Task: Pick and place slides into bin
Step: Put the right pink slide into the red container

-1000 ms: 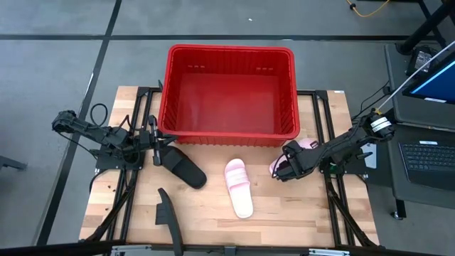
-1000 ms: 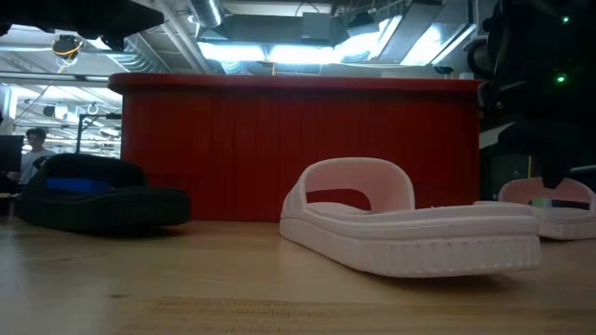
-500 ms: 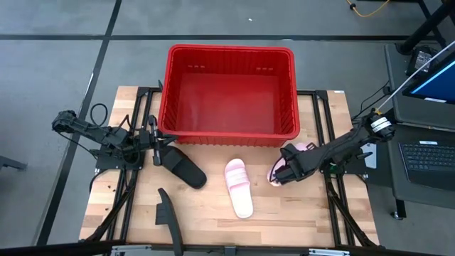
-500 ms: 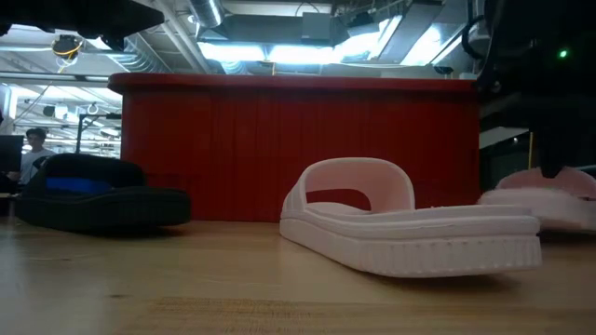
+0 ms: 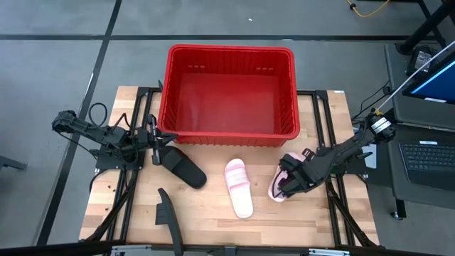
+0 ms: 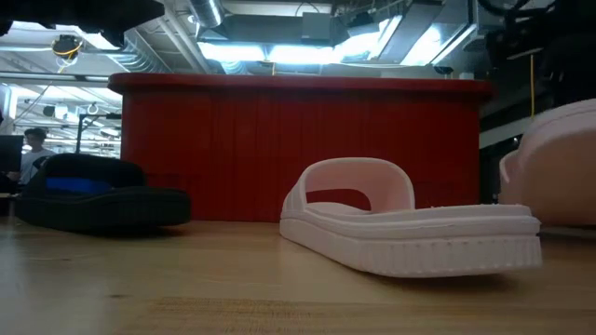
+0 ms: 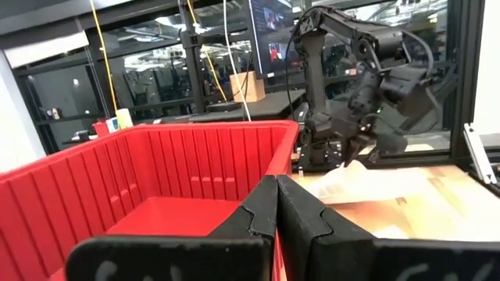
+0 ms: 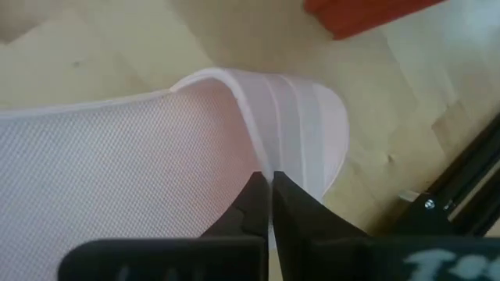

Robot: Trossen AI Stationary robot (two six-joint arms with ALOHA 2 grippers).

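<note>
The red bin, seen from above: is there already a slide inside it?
No: in the high view the bin shows only its bare red floor, and the slides lie on the table outside it.

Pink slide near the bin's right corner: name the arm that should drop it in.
Right. The right gripper is shut on that pink slide, beside the red bin; the left gripper sits across the table.

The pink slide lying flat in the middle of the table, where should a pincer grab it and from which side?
Grip the wide arched strap of the pink slide. The low view shows it standing clear of the footbed, open underneath, so one finger can slip under it. Come from above, probably with the right pincer once free; it is shut on the other pink slide.
</note>
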